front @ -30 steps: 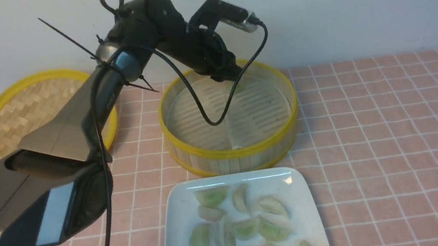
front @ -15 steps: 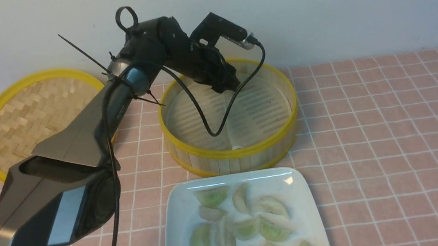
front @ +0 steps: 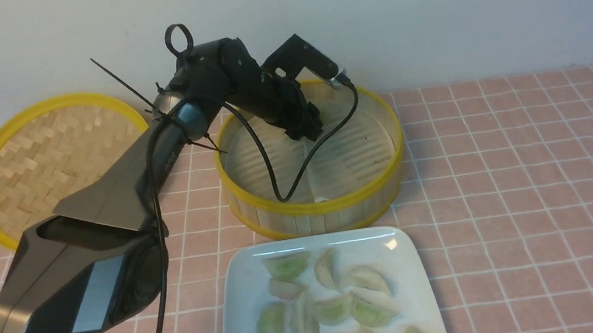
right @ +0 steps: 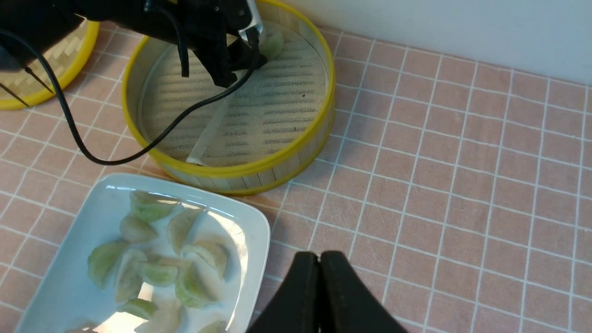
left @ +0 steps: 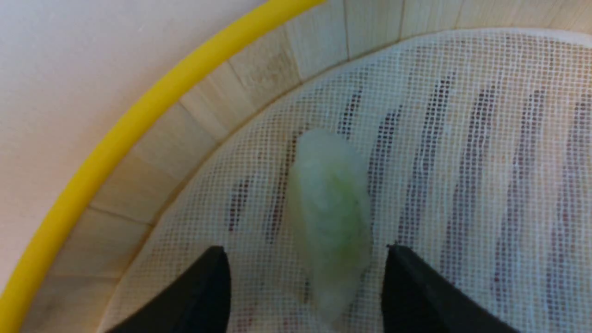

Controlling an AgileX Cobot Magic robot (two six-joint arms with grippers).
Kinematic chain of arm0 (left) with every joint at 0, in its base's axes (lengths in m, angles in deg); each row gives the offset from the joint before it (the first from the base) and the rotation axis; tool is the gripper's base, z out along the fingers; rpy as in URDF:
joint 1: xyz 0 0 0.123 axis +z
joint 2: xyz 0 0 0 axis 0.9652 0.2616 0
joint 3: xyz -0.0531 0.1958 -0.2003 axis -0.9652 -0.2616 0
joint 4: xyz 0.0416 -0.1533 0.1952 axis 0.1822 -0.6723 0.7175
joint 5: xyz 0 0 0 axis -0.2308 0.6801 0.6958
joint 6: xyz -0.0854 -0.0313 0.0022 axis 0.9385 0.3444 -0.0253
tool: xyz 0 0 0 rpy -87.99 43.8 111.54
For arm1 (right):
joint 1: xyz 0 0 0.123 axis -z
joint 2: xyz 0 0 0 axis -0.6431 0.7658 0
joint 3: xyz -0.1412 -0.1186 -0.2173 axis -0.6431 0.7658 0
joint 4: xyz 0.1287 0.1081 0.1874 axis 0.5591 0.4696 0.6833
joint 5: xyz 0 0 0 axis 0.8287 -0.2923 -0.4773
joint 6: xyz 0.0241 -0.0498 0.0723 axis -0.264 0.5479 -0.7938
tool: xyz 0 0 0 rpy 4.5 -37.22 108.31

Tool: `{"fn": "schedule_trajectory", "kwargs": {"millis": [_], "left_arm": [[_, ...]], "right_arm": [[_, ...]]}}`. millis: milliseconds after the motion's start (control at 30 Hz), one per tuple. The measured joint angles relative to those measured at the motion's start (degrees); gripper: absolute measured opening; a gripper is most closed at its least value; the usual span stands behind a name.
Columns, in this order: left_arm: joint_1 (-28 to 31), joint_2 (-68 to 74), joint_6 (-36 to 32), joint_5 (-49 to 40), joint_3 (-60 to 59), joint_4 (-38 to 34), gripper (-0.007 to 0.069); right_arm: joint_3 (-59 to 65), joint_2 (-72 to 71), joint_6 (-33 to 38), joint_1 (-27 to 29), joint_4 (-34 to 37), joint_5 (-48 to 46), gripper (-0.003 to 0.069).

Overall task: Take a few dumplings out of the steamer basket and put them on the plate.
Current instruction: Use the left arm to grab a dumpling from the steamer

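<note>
You're at a robotics lab bench dressed up as a kitchen table: a tabletop [front: 525,163] in a pink, white-lined grid pattern runs straight back to a bare pale wall [front: 451,3]. The kitchen feel comes from the bamboo steamer basket [front: 291,220], its woven lid [front: 49,150] and the white plate [front: 241,290] of dumplings [front: 285,266]. The black robot arm [front: 110,193] reaching over them marks it as a test rig.

- Plain off-white wall [front: 451,3] at rear, lit soft & even.
- Table [front: 528,190] w/ pink square-tile pattern, white grid lines, runs back to wall's foot.
</note>
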State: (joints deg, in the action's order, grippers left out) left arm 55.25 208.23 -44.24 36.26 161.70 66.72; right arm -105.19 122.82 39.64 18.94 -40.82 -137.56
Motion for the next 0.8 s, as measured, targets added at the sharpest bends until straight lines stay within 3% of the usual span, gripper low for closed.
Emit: {"fn": "schedule_trajectory", "kwargs": {"millis": [167, 233, 367, 533, 800], "left_arm": [[0.48, 0.96, -4.37, 0.99, 0.00, -6.23, 0.0385], [1.17, 1.64, -9.16, 1.35, 0.00, -11.43, 0.0307], [1.42, 2.08, -12.23, 1.53, 0.00, -13.82, 0.0153], [1.42, 2.00, -11.60, 1.55, 0.00, -13.58, 0.0153], [1.81, -5.51, -0.88, -5.53, -0.05, -5.94, 0.0153]], "right_arm": [[0.00, 0.00, -0.48, 0.00, 0.00, 0.00, -0.0015], [0.00, 0.00, -1.25, 0.00, 0.00, 0.00, -0.0015], [0.00, 0.00, -1.35, 0.00, 0.76, 0.00, -0.0015], [0.00, 0.00, -1.42, 0.00, 1.32, 0.00, -0.0015], [0.00, -0.12, -1.46, 0.00, 1.32, 0.00, -0.0015]]}}
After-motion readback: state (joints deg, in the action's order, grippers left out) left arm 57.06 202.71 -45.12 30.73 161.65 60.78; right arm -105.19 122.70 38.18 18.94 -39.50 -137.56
